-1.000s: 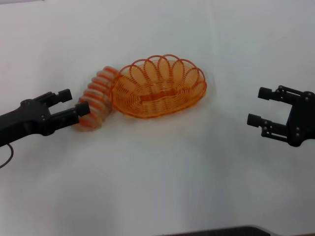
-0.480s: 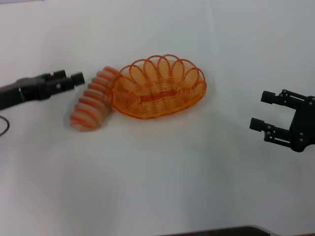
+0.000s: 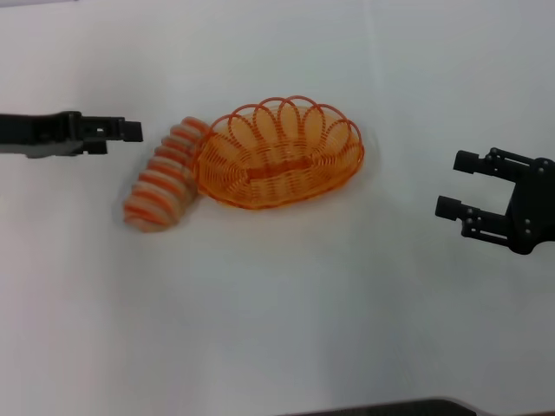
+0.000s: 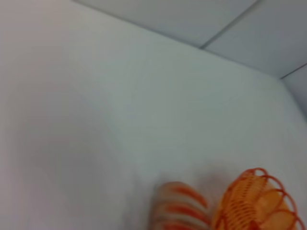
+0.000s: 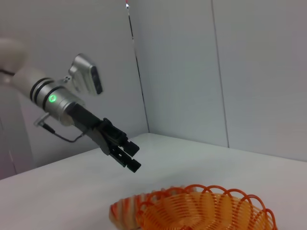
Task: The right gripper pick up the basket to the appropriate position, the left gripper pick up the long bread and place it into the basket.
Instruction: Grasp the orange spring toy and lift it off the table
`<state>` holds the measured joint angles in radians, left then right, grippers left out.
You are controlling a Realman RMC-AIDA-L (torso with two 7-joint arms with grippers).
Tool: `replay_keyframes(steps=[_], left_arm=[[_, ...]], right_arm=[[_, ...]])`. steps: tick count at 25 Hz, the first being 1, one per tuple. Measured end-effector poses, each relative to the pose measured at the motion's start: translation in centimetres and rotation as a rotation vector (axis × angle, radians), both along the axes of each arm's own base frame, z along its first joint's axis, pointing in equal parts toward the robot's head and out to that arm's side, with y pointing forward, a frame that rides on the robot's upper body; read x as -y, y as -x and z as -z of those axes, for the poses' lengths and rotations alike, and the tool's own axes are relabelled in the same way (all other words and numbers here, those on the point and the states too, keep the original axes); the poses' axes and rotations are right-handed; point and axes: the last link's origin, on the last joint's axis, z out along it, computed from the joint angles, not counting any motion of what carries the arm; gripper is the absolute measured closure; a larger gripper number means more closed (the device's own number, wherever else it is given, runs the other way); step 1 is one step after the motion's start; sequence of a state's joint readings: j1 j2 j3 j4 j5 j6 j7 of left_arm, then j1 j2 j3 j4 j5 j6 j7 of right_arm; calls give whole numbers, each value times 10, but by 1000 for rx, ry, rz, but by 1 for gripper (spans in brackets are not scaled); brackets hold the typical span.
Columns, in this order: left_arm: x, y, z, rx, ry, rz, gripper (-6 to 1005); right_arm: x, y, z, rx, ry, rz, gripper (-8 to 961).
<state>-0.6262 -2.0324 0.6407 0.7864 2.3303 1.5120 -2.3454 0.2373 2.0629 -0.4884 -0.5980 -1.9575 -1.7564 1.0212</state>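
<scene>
The long bread (image 3: pixel 160 184), a ridged tan loaf, lies on the white table with its far end touching the left side of the orange wire basket (image 3: pixel 227 165). My left gripper (image 3: pixel 134 131) hovers to the left of the loaf's far end, apart from it, open and holding nothing. The right wrist view shows the left gripper (image 5: pixel 130 155) in the air above the bread (image 5: pixel 122 211) and the basket (image 5: pixel 206 211). In the left wrist view, the bread (image 4: pixel 180 208) and the basket (image 4: pixel 254 206) sit at the picture's edge. My right gripper (image 3: pixel 453 185) stands open, well to the right of the basket.
The white table (image 3: pixel 277 303) carries only the basket and the loaf. A dark edge (image 3: pixel 390 407) shows at the table's near side. Grey wall panels (image 5: pixel 249 72) stand behind the table.
My left gripper has left the near end of the bread and moved back and to the left, empty. The bread and basket stayed put. The right gripper hardly shifted.
</scene>
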Motion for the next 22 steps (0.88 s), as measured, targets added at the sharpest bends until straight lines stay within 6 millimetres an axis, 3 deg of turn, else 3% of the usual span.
replay_keyframes(steps=[6,13,14,22], left_arm=[[-15,-17,-16,-156,61,42,159],[-24,-46,-1,-376,219,152,158],[-27,-59,6,-441,249,197,158],[-25,-78,22,-489,257,246,158]], right_arm=[[-4,0,0,3,3,16,210],[-8,-2,1,20,22,40,209],[-8,-2,1,21,21,43,209],[-13,-3,5,25,17,64,208]])
